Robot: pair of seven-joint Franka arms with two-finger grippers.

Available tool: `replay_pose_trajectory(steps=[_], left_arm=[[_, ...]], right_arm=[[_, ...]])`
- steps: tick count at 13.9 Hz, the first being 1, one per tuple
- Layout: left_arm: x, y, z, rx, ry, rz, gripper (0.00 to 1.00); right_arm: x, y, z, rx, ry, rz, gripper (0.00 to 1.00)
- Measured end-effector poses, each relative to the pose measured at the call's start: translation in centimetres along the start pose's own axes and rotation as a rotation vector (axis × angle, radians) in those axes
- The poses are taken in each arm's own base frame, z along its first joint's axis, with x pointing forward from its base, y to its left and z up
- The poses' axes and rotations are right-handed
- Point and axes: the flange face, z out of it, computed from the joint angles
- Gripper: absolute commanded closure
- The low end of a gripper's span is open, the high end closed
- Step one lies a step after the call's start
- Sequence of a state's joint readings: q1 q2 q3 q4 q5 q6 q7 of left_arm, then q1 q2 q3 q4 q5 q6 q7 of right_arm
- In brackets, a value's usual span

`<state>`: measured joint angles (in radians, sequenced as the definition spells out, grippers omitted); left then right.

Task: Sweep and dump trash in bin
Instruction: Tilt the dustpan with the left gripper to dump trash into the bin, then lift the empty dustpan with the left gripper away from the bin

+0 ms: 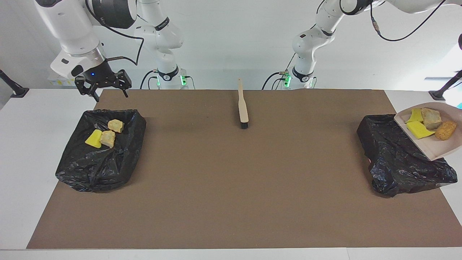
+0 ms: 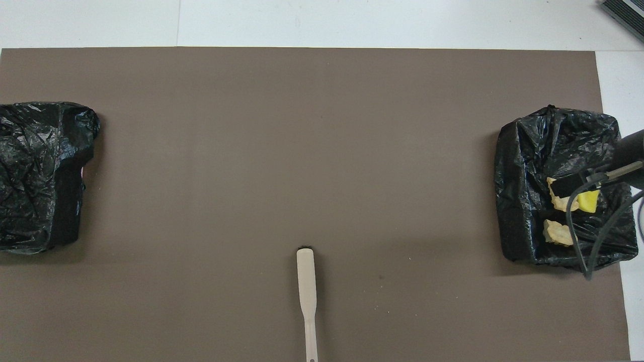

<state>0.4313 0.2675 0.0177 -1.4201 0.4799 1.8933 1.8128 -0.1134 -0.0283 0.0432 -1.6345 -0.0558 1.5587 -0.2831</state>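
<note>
The beige dustpan (image 1: pixel 431 146) hangs tilted in the air over the outer edge of the black-bagged bin (image 1: pixel 395 159) at the left arm's end. It carries trash: two yellow sponge pieces (image 1: pixel 418 129), a tan lump (image 1: pixel 430 117) and an orange lump (image 1: pixel 445 130). Its handle runs out of the facing view, and my left gripper is out of view with it. My right gripper (image 1: pixel 109 93) hangs open and empty by the second bin (image 1: pixel 97 166), over that bin's middle, front to back. That bin holds a yellow piece (image 1: pixel 94 139) and two tan lumps (image 1: pixel 115 125).
The beige hand brush (image 1: pixel 243 108) lies on the brown mat (image 1: pixel 231 187) midway between the arms, bristle end pointing away from the robots. From overhead the brush (image 2: pixel 307 281), the emptier bin (image 2: pixel 40 176) and the bin with scraps (image 2: pixel 523 201) show.
</note>
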Motion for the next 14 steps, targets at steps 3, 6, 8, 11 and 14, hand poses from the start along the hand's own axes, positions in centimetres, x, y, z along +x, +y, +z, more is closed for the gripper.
replay_pose_trajectory(steps=[3, 6, 8, 11, 14], left_arm=[[2.7, -1.1, -1.5, 0.003, -0.108, 0.029, 1.00], [4.3, -1.6, -2.7, 0.025, -0.228, 0.090, 1.00], [5.4, -1.7, -3.2, 0.048, -0.280, 0.113, 1.00], [5.4, -1.5, -3.7, 0.065, -0.363, 0.091, 1.00], [6.4, -1.8, -4.9, 0.094, -0.419, 0.069, 1.00]], right_arm=[[0.4, -1.2, -1.7, -0.006, 0.037, 0.140, 0.00], [0.8, -3.1, -2.6, 0.046, 0.060, 0.232, 0.00], [0.4, -3.4, -3.2, 0.060, 0.064, 0.238, 0.00], [-0.4, -3.8, -3.5, 0.058, 0.052, 0.227, 0.00], [-0.8, -4.0, -3.4, 0.051, 0.049, 0.177, 0.00]])
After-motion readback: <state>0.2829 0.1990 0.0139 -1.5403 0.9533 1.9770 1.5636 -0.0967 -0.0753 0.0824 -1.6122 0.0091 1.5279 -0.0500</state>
